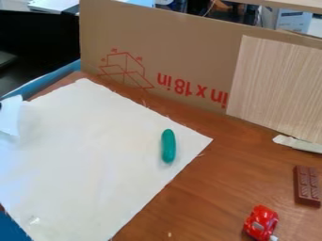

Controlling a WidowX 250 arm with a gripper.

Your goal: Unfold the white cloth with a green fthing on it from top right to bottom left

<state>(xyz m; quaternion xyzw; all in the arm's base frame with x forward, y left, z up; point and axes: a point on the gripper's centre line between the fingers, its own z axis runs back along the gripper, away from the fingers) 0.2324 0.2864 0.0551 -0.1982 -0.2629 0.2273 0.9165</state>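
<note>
White cloth [88, 164] is needing gentle lowering outward at 9 o'clock, not dragging green object [168, 146]. Can't tell whether claw [1, 106] is gripping.

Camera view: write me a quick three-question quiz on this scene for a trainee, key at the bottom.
1. Fill the gap: The drawing on the cardboard behind the white cloth is printed in ____.
2. Multiple choice: What does the green toy lie on?
A) the bare table
B) the white cloth
C) the cardboard
3. True or false: The red toy car is on the white cloth.

Key:
1. red
2. B
3. False; the red toy car is on the table, off the cloth.
</note>
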